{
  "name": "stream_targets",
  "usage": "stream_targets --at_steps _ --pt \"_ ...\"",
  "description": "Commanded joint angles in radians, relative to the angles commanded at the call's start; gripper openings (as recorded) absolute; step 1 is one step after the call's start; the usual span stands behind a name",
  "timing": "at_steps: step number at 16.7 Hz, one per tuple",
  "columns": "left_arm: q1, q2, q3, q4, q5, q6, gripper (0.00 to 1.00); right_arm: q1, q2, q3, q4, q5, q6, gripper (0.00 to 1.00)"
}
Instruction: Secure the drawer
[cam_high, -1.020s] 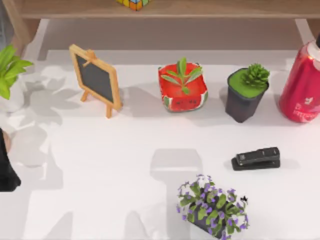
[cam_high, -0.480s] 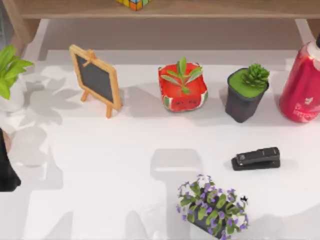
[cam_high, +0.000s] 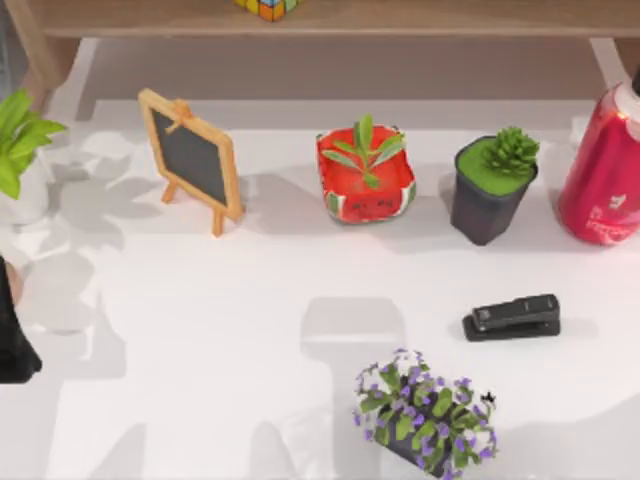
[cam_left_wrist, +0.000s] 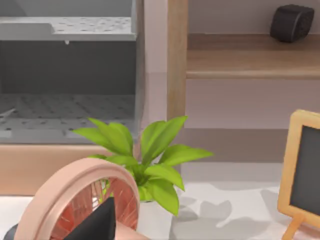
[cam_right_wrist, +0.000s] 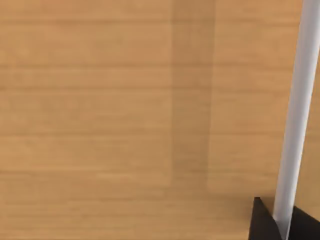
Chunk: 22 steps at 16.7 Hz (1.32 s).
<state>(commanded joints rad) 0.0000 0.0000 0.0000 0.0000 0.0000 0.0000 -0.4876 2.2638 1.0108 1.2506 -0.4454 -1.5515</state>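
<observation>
Wooden panel (cam_right_wrist: 125, 120) close before right gripper (cam_right_wrist: 282, 220), white bar (cam_right_wrist: 295, 115) between fingertips.

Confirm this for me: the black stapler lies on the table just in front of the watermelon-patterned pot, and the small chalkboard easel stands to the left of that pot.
Not quite. In the top view the black stapler lies in front of the dark pot with the green succulent, not the watermelon-patterned pot, which stands further left. The rest holds: the chalkboard easel does stand to the left of the watermelon pot.

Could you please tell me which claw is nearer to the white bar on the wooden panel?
Right. The right claw is at the white bar itself; the left claw is away, beside the leafy plant.
</observation>
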Motion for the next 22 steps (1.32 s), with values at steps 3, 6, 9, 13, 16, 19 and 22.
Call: stream_targets --at_steps 3,6,9,13,16,19,22 --pt "0.000 0.000 0.000 0.000 0.000 0.000 1.00 0.024 0.047 0.102 -0.055 0.021 0.000 0.00" --pt "0.000 0.000 0.000 0.000 0.000 0.000 1.00 0.046 0.092 0.208 -0.114 0.047 0.000 0.00" --pt "0.000 0.000 0.000 0.000 0.000 0.000 1.00 0.054 0.108 0.243 -0.137 0.058 0.000 0.00" --pt "0.000 0.000 0.000 0.000 0.000 0.000 1.00 0.054 0.108 0.243 -0.137 0.058 0.000 0.08" --pt "0.000 0.000 0.000 0.000 0.000 0.000 1.00 0.054 0.108 0.243 -0.137 0.058 0.000 0.30" --pt "0.000 0.000 0.000 0.000 0.000 0.000 1.00 0.054 0.108 0.243 -0.137 0.058 0.000 0.53" --pt "0.000 0.000 0.000 0.000 0.000 0.000 1.00 0.054 0.108 0.243 -0.137 0.058 0.000 0.75"
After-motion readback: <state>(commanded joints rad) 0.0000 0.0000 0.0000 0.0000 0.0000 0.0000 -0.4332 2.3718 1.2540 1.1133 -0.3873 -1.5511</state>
